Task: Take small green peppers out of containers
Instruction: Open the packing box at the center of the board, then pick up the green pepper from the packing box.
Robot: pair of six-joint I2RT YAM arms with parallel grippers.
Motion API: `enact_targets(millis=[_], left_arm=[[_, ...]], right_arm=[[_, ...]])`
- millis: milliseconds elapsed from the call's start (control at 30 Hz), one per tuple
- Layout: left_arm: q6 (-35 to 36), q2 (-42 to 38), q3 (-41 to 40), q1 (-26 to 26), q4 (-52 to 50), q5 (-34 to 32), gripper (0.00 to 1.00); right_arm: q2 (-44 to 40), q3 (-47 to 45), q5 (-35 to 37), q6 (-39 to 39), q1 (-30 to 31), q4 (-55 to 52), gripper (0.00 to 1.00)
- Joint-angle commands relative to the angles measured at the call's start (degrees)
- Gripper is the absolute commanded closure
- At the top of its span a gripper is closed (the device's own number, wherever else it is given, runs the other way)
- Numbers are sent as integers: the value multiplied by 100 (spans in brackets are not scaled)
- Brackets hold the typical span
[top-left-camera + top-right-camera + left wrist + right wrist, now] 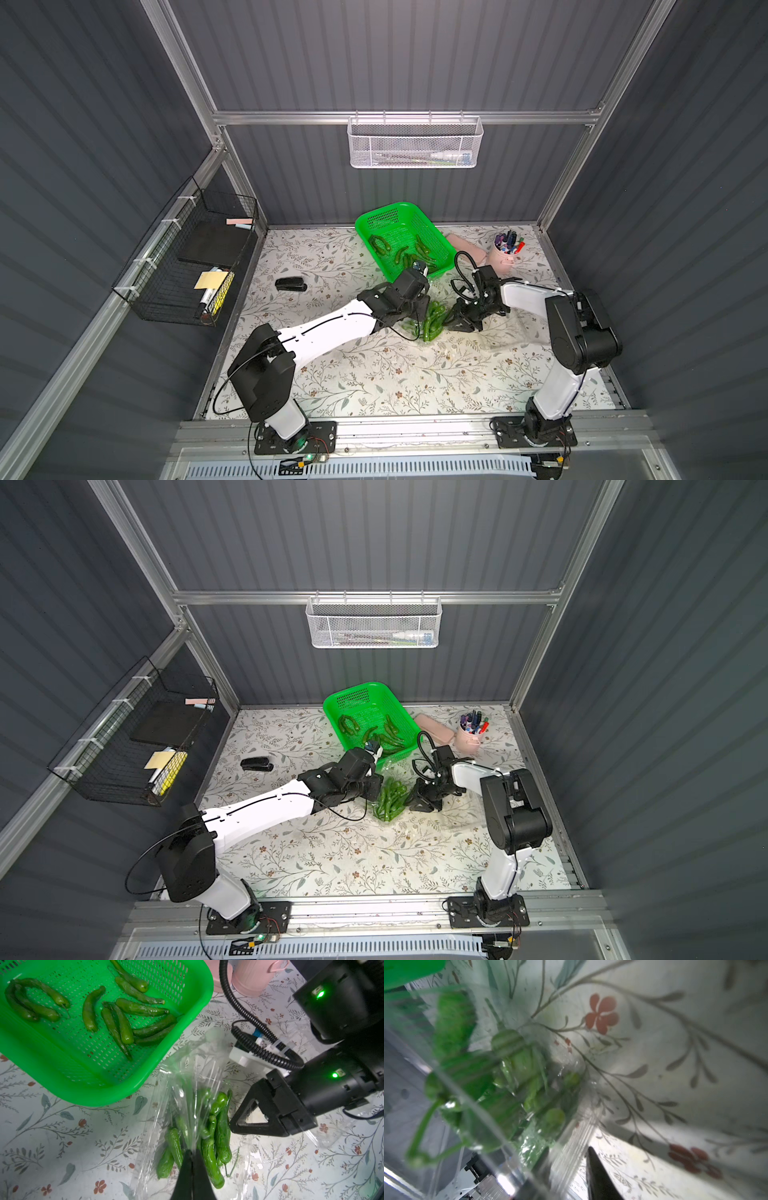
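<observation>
Left gripper clamped on container film; small green peppers run lengthwise away from it; right gripper just beside their flank; it is partly open

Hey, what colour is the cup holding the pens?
Pale pink. The pen cup shows best in a top view.

Glossy green peppers bunched inside crumpled clear container, more loose in basket

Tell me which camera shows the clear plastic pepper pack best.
Left wrist view: the clear plastic pack is sharp, slender green peppers inside. The right wrist view blurs it; in both top views it is tiny.
</observation>
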Motion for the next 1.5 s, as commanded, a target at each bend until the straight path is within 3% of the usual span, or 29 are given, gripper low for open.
enact_targets(millis=[0, 300, 600, 833, 1300, 1367, 1467], left_arm=[[-173, -221, -238, 9, -199, 132, 100], [-191, -375, -368, 8, -43, 471, 100], [-423, -886, -753, 373, 383, 1057, 100], [-531, -957, -906, 524, 535, 1320, 100], [-626, -1120, -1543, 1098, 1188, 2665, 100], [-647, -1165, -1625, 1212, 1279, 2890, 100], [-672, -1219, -1727, 1362, 1344, 2998, 100]], right_arm=[[-521, -11, 176, -324, 5, -307, 62], [-1043, 693, 600, -813, 375, -1080, 61], [-63, 1154, -141, -371, 824, -595, 61], [326, 1272, 13, -356, 885, -789, 61], [1111, 1838, 452, -81, 1064, -553, 62], [1146, 1833, 459, -64, 1104, -492, 64], [1134, 1885, 461, -89, 1122, -502, 78]])
